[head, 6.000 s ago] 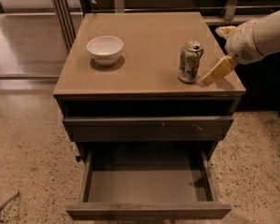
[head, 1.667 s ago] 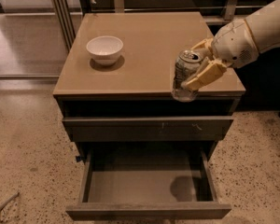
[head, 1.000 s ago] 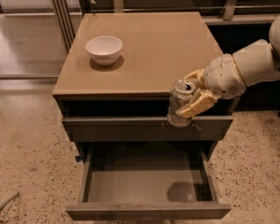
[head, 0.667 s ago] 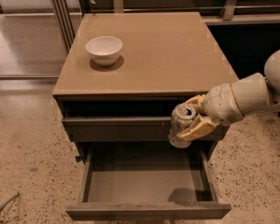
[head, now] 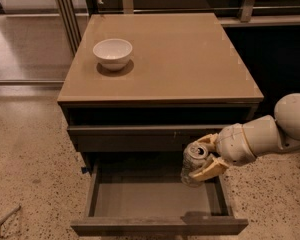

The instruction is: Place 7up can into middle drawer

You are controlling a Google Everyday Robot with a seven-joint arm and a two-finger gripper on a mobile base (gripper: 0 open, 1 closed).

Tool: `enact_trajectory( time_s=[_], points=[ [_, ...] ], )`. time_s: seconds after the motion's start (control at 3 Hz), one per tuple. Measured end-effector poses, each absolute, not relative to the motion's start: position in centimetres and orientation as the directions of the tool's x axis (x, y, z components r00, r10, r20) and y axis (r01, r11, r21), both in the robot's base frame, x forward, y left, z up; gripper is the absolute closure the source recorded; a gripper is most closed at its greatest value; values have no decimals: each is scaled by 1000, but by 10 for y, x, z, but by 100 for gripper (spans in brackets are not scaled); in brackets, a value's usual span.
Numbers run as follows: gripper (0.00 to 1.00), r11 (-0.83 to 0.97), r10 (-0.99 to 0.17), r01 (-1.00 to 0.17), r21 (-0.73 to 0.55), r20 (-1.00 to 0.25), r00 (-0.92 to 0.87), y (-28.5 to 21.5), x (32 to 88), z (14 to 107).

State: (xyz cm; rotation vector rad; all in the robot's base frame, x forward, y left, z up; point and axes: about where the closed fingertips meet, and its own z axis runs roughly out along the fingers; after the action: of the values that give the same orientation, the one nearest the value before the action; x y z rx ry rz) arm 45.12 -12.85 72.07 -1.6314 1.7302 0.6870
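My gripper (head: 206,155) is shut on the 7up can (head: 192,164), a silver-topped can with a pale label. It holds the can upright and in the air, over the right rear part of the open middle drawer (head: 150,198). The can hangs in front of the closed drawer front (head: 140,137) above, a little above the drawer floor. One tan finger (head: 210,168) wraps the can's right side, the other shows behind its top. The drawer is pulled out wide and its grey floor is bare.
A white bowl (head: 112,52) stands at the back left of the cabinet top (head: 180,64). My white arm (head: 270,134) reaches in from the right. Speckled floor (head: 30,159) lies around the cabinet, with metal frames behind.
My gripper took hold of the can on the cabinet top, lifted it off the front edge, and has lowered it forward to hang over the open drawer.
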Motion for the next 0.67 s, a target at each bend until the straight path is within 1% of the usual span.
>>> enact_trajectory(
  time_s=[0.33,0.67],
  points=[
    [100,57,-682,-993,-104,-730,38,-132,450,699],
    [100,11,-702,-981,-194,-700,130,-136,450,646]
  ],
)
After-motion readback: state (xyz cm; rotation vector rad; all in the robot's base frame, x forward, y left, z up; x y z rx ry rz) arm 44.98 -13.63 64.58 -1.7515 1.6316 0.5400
